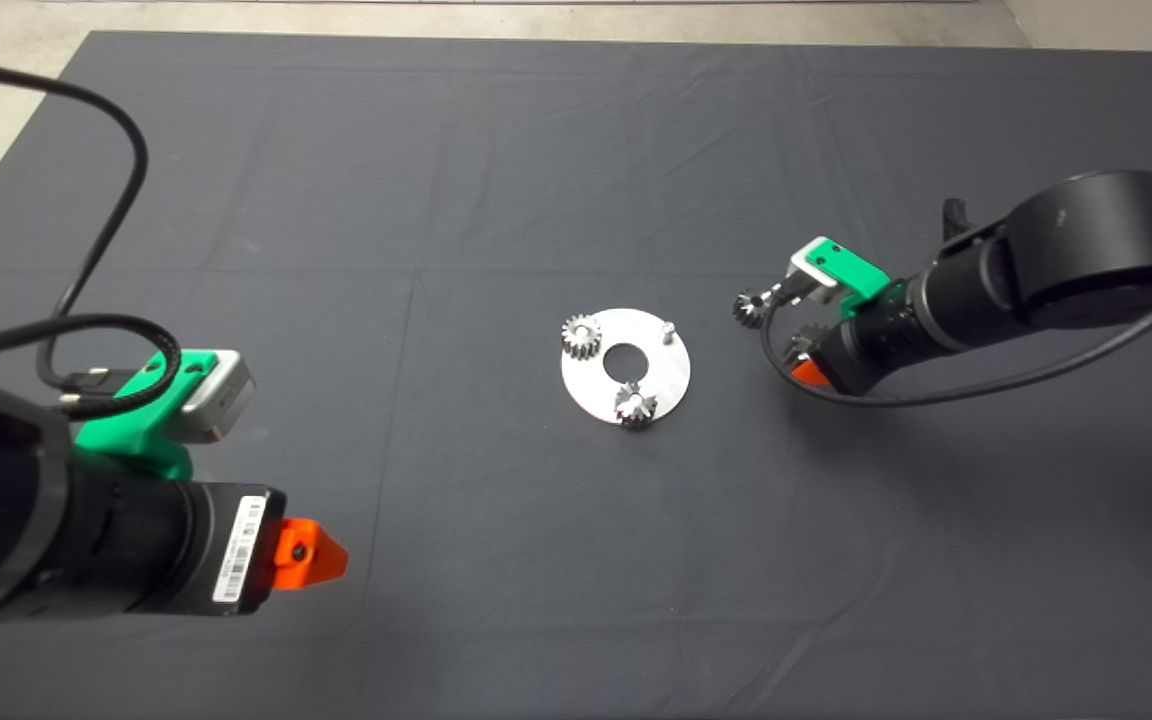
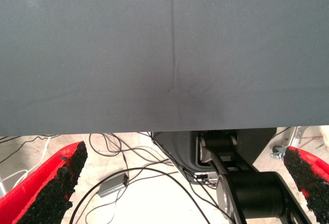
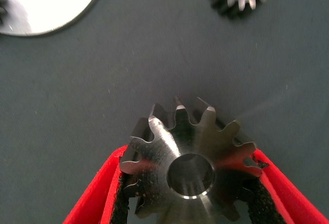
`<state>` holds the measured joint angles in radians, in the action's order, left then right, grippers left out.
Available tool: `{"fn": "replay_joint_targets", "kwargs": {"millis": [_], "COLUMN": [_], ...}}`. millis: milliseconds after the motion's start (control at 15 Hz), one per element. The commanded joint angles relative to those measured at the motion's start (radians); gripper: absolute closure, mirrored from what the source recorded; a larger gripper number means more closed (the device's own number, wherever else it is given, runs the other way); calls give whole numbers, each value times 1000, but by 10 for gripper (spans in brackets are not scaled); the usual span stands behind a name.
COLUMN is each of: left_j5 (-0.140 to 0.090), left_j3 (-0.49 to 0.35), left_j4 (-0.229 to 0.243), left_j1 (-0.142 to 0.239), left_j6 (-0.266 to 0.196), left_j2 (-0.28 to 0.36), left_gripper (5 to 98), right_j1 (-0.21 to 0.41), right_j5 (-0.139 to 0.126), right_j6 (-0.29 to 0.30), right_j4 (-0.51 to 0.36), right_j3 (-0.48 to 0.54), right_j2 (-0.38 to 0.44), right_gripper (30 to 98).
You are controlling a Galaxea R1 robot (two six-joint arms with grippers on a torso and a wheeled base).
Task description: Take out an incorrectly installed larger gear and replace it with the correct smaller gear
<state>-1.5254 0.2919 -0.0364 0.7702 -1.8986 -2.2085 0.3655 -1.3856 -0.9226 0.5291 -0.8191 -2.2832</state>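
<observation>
Right pincer (image 3: 193,183) clamped on larger dark grey steel gear (image 3: 193,152), held between pads, right of round silver plate (image 1: 671,375) mid-desk. Smaller grey steel gear (image 1: 748,308) on mat beside pincer. Two small gears (image 1: 582,337) on plate, one bare pin (image 1: 668,328). Left pincer (image 2: 177,183) wide open, empty, near desk's left front edge. Dark mat (image 1: 436,200), cables on floor (image 2: 118,183).

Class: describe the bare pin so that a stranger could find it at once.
On the dark mat lies a round silver plate. Near its rim stand two gears and one short pin, the only post without a gear.
</observation>
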Motion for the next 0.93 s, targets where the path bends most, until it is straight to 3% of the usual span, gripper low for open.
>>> {"fn": "replay_joint_targets", "kwargs": {"millis": [0, 467, 667, 867], "left_j5": [-36, -36, -35, -33], "left_j3": [-16, -16, -16, -16], "left_j4": [13, 13, 13, 13], "left_j1": [11, 9, 9, 9], "left_j6": [-2, -2, -2, -2], "left_j2": [-1, -1, -3, -3], "left_gripper": [58, 58, 58, 58], "right_j1": [31, -7, -54, -66], "right_j5": [-12, -20, -27, -26], "right_j6": [-7, -6, -7, -7], "right_j4": [-23, -12, 64, 81], "right_j3": [77, 134, 154, 154], "right_j2": [1, 32, 51, 60], "right_gripper": [804, 804, 804, 804]}}
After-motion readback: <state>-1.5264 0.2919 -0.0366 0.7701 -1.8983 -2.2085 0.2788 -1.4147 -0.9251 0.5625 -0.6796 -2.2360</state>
